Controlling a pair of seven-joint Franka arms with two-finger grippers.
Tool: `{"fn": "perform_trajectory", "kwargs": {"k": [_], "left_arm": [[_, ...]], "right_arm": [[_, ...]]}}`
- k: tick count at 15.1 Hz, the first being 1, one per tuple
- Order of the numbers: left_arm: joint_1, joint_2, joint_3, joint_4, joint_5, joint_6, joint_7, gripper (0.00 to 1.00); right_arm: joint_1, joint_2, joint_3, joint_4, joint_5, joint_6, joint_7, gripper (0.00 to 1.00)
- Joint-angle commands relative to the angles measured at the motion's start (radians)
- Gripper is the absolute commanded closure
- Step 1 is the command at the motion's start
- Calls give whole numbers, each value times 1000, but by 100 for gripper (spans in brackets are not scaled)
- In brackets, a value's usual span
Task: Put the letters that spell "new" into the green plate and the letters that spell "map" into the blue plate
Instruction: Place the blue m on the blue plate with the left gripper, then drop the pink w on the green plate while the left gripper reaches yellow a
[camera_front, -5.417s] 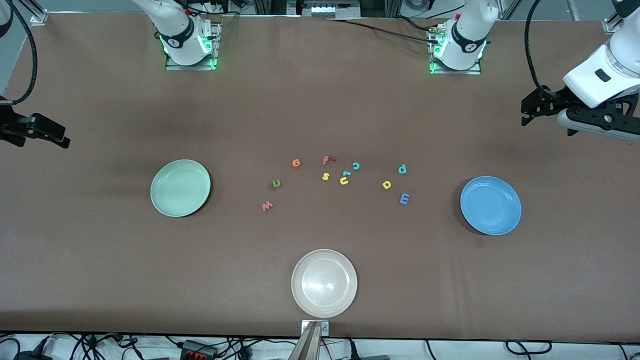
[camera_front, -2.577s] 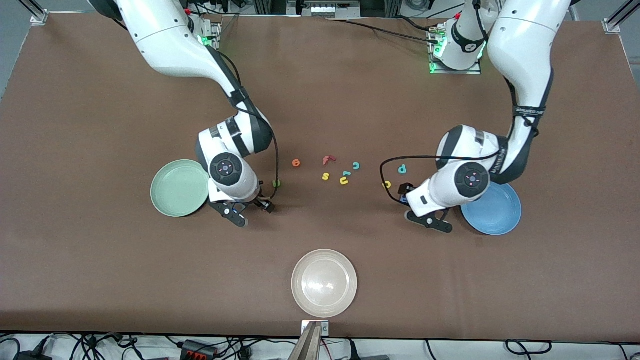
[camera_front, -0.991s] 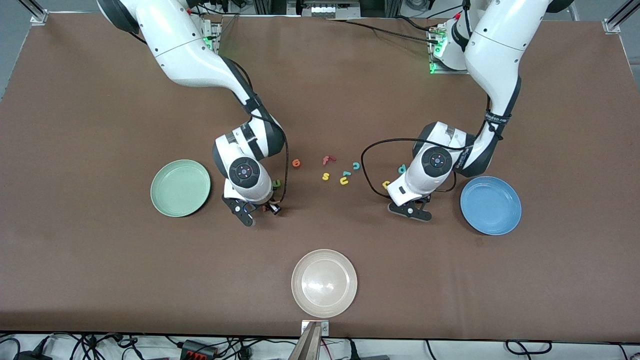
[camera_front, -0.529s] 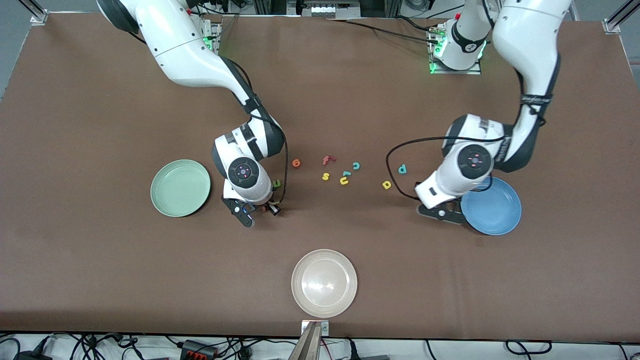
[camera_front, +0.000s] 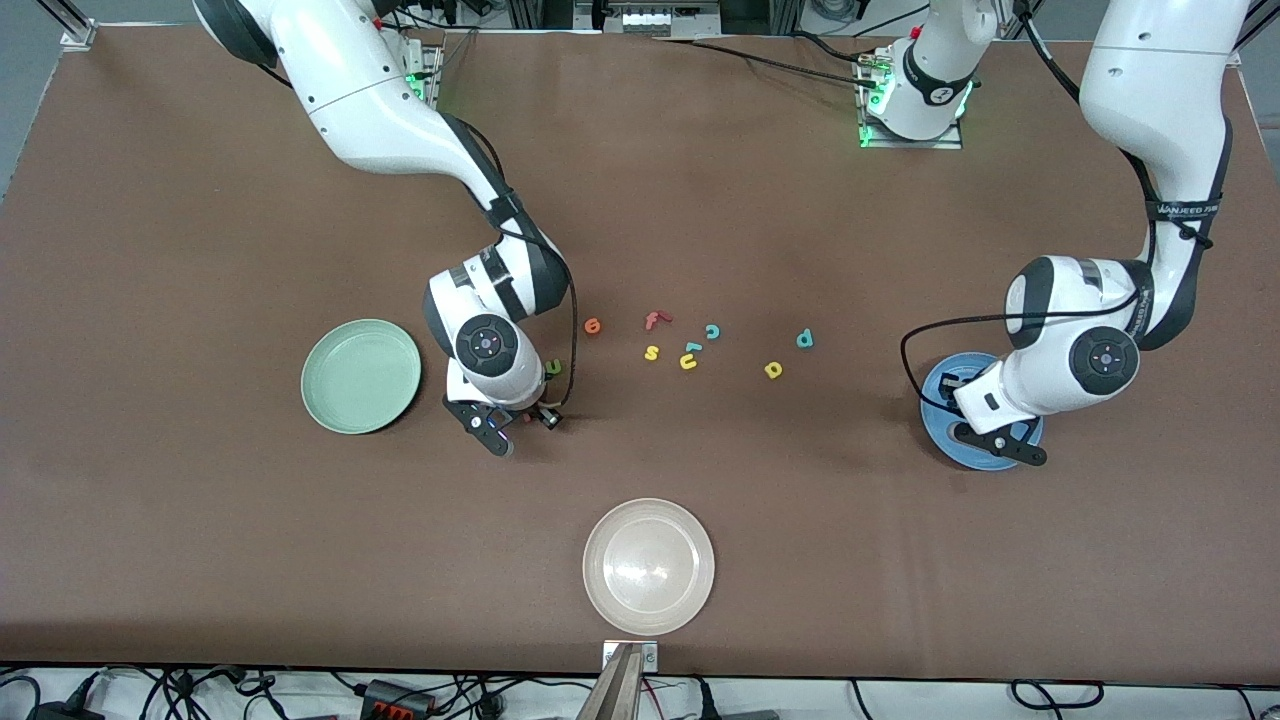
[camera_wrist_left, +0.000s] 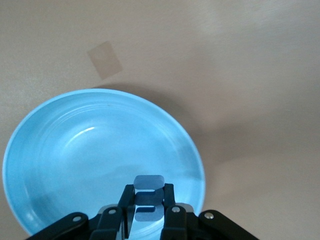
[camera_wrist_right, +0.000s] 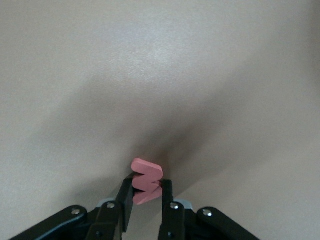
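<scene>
Left wrist view shows the blue "m" (camera_wrist_left: 148, 199) clamped in our left gripper (camera_wrist_left: 148, 210) over the blue plate (camera_wrist_left: 60, 150), near the table's left-arm end. We should lower, then release well inside the rim. Our right gripper (camera_wrist_right: 146, 197), at table level beside the green plate (camera_front: 361, 376), is closed on the pink "w" (camera_wrist_right: 146, 181); lift it straight.

"WANJEED" band on left arm (camera_front: 1183, 209), foam letters (camera_front: 651, 352) on table
</scene>
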Motion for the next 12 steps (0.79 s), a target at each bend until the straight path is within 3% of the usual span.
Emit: {"fn": "perform_trajectory", "kwargs": {"k": [1, 2, 3, 5, 6, 9, 12], "left_arm": [[21, 28, -11, -9, 19, 38, 21, 95], [19, 28, -13, -9, 19, 38, 23, 89], [18, 28, -12, -9, 19, 33, 23, 71], [16, 22, -13, -8, 19, 30, 21, 14], [16, 16, -16, -8, 19, 29, 21, 0], [1, -12, -31, 11, 17, -32, -12, 0], [-57, -43, -57, 23, 17, -101, -154, 0]], "right_arm": [[-9, -33, -9, 3, -3, -64, -48, 79], [-15, -45, -9, 3, -2, -111, -66, 79], [-18, -67, -9, -8, -3, -154, -105, 81], [-31, -155, -11, -96, -3, -175, -219, 83], [-52, -208, -11, -153, -3, -175, -266, 83], [-116, -341, -11, -312, -3, -175, -398, 83], [-189, -406, -11, -417, -3, -175, -514, 83]]}}
